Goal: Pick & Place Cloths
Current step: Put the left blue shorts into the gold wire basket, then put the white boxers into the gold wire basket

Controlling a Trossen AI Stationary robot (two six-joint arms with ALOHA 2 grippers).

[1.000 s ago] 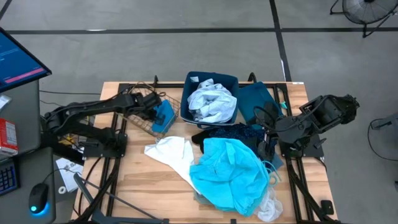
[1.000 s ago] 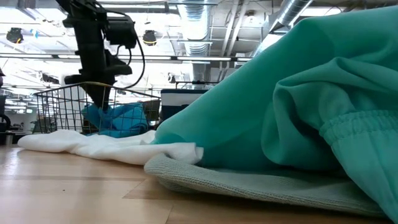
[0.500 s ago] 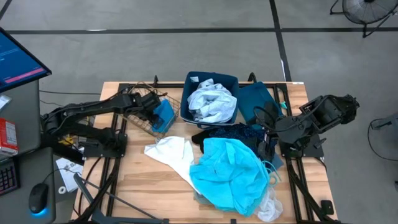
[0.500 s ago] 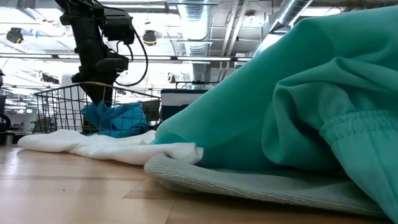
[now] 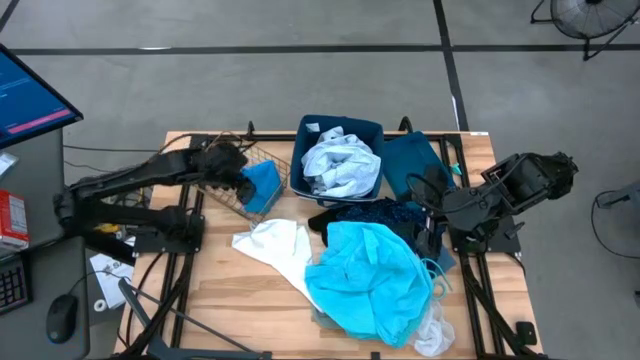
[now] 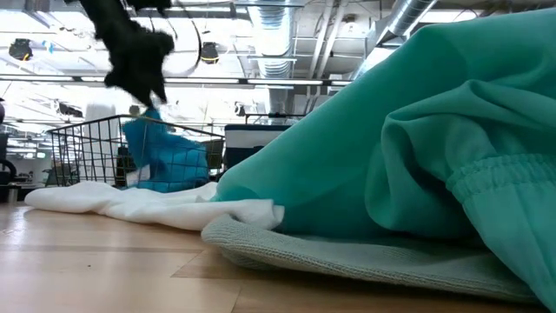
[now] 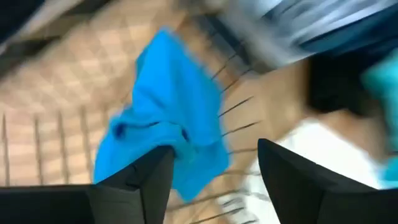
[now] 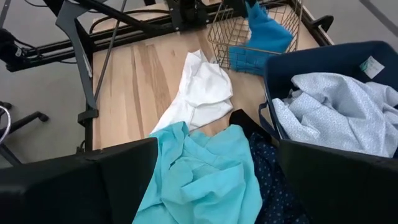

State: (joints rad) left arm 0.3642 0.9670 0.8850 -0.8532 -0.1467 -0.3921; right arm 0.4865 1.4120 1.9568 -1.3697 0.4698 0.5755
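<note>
A bright blue cloth [image 5: 262,185] lies in the wire basket [image 5: 218,195] at the table's far left, partly over its right wall. My left gripper [image 7: 211,155] hovers open just above that cloth; the low view shows it [image 6: 139,74] above the basket. A turquoise cloth [image 5: 370,280] is heaped at the near middle, over a grey-green one [image 6: 347,256]. A white cloth [image 5: 275,245] lies flat beside it. A navy dotted cloth [image 5: 375,213] lies behind. My right gripper [image 8: 217,186] stands open at the table's right side, above the turquoise cloth [image 8: 199,174]. My left gripper is open right above the blue cloth [image 7: 168,118]. One fingertip [image 7: 163,158] shows against the cloth's lower edge, and I cannot tell whether it touches it.
A dark blue bin [image 5: 310,128] at the far middle holds a pale white-blue cloth [image 5: 342,165]. A dark teal cloth [image 5: 410,165] lies to its right. Bare wood [image 5: 230,300] shows at the near left. A desk with a monitor [image 5: 25,100] stands left of the table.
My left gripper has opened and let go of the blue cloth, then risen, staying over the basket. The cloth stays in the basket. My right arm has kept still.
</note>
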